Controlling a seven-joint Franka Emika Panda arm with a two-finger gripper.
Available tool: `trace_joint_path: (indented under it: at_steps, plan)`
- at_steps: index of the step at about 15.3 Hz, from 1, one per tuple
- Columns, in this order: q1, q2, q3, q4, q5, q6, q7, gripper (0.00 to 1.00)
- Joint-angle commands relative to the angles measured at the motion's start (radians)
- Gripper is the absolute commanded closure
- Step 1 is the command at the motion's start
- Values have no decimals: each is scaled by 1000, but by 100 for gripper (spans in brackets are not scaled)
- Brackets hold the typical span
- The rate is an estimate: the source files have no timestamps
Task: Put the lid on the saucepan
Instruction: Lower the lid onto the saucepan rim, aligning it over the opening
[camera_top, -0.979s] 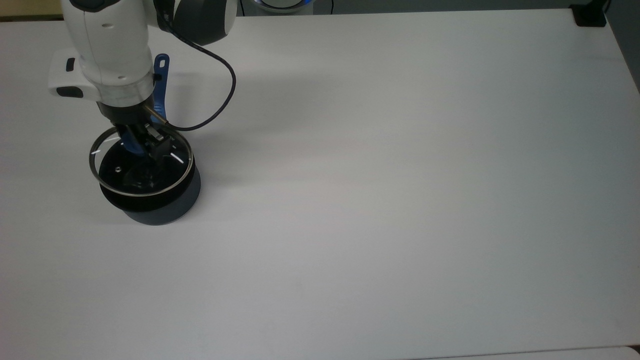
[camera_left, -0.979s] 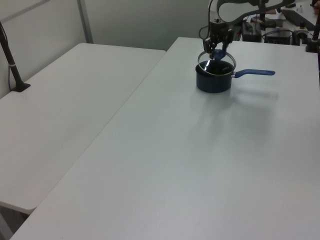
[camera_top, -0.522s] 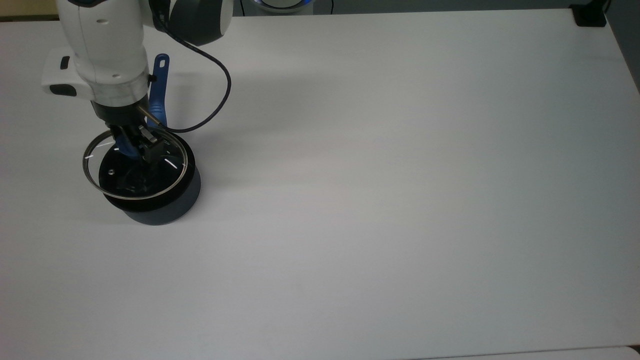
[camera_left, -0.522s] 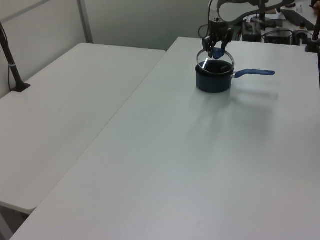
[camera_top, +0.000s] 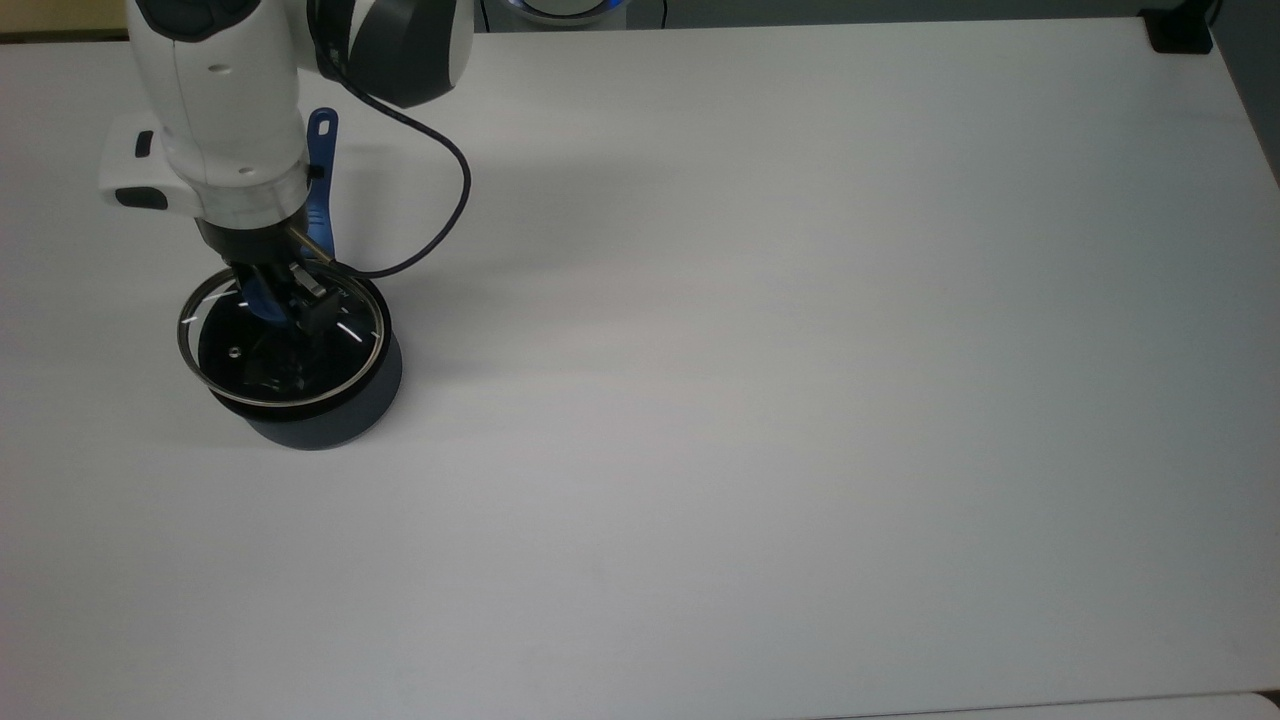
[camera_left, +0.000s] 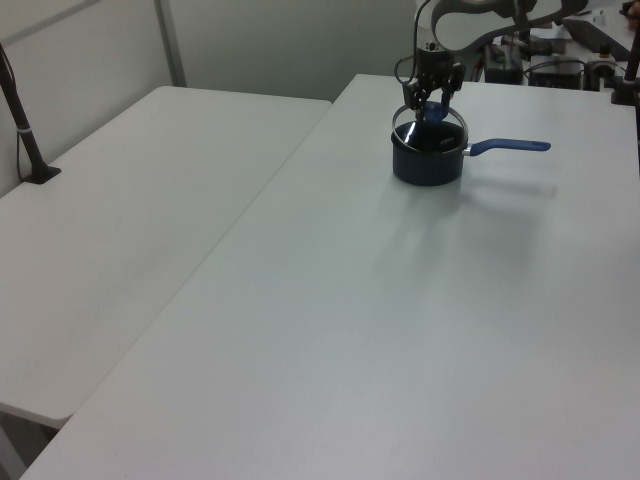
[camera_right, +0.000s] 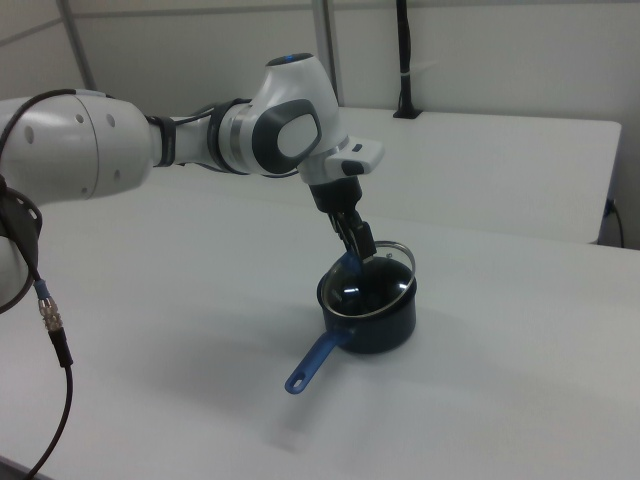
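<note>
The round clear glass lid with a metal rim (camera_top: 283, 340) is held by its blue centre knob between the fingers of the end effector (camera_top: 283, 300), which is clamped on that knob. The lid is seen over the mouth of the small dark navy-black saucepan (camera_top: 318, 405), tilted, with the edge toward the top view's left raised above the pot's rim. Whether any part of the metal rim touches the pot cannot be told.

Compared with half a second ago, the lid has been shifted very slightly toward the top view's right: its rim then overhung the pot a little more to the top view's left, and it still overhangs slightly there. Against the picture from a second ago its place is much the same, though it appears set a little lower toward the pot. In the left view the lid (camera_left: 429, 122) is seen closer to the saucepan (camera_left: 427, 162) than before, with the end effector (camera_left: 431, 98) above it.

The saucepan has not been moved on the white table (camera_top: 800, 350); its long blue handle (camera_top: 319, 160) points toward the top view's upper edge. In the right view the lid (camera_right: 368, 282) is seen leaning over the saucepan (camera_right: 385, 322).
</note>
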Motion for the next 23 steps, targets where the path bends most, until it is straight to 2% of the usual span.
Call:
trace_joint_path:
  at_steps: [1, 3, 5, 10, 23]
  plan:
    - [9, 0, -3, -3, 23, -4, 8, 65]
    - [9, 0, -3, -2, 28, -19, 10, 65]
    - [5, 0, -3, 1, 68, -26, 8, 65]
    - [0, -5, -9, 9, 83, -88, 2, 65]
    - [-11, -12, -29, 32, 157, -132, 1, 65]
